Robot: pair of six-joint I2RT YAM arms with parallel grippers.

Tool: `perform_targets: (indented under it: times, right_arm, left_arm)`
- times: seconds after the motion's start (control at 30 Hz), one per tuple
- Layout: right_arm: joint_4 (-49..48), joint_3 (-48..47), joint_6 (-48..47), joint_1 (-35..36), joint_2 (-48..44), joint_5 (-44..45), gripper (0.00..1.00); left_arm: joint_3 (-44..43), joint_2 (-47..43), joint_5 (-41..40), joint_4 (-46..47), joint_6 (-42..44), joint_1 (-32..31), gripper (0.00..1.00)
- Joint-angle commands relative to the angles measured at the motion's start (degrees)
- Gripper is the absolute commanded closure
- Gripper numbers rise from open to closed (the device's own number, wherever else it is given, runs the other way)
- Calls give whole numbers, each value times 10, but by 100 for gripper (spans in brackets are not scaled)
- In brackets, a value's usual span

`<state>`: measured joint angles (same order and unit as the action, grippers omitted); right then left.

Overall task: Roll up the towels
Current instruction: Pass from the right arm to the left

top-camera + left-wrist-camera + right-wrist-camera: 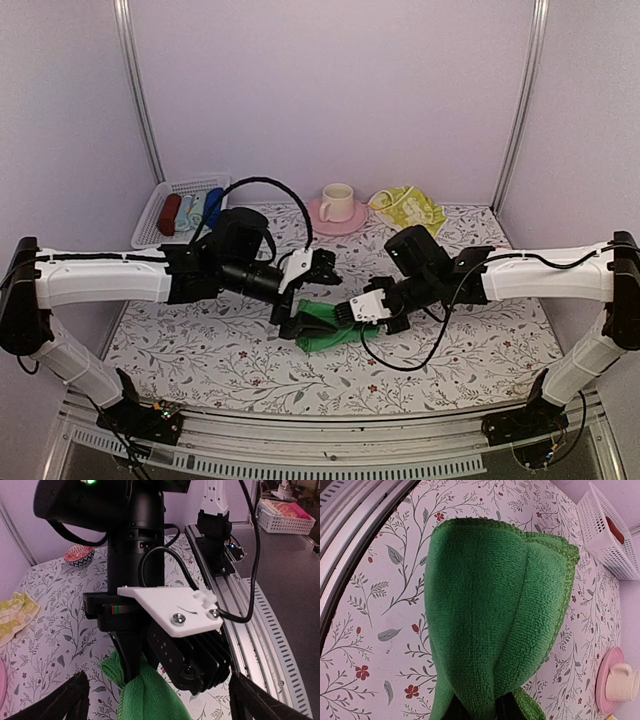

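Note:
The bright green towel (333,328) is bunched into a loose roll in the middle of the floral table. My right gripper (347,313) is shut on one end of it, and in the right wrist view the green towel (495,615) hangs away from the right gripper (482,711). My left gripper (297,322) stands wide open at the other end. In its own view the left gripper (160,706) straddles the green towel (145,695) without touching it. The pale yellow towel (408,208) lies crumpled at the back, and the yellow towel (15,612) also shows in the left wrist view.
A white basket (150,215) holding dark red, pale blue and deep blue rolls stands at the back left. A pink saucer (352,216) with a cream cup (337,197) sits at the back centre. A small patterned bowl (79,555) sits on the table.

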<state>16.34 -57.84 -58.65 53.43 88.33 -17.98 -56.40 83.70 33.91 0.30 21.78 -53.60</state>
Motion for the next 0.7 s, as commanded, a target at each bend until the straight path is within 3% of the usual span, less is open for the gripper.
perform_targets:
  times: [0.0,0.23,0.53,0.67]
  right_arm:
    - [27,-21,-20,-4,-16,-21,98]
    - [33,-24,-24,-8,-13,4,97]
    - [44,-47,-7,-9,11,34,97]
    - [48,-50,-2,-9,6,32,97]
  left_arm:
    - [-26,17,-2,-75,21,-8,3]
    - [-47,40,-106,-108,-13,-19,3]
    - [-98,87,-143,-138,-34,-58,3]
    - [-117,116,-154,-154,-37,-65,9]
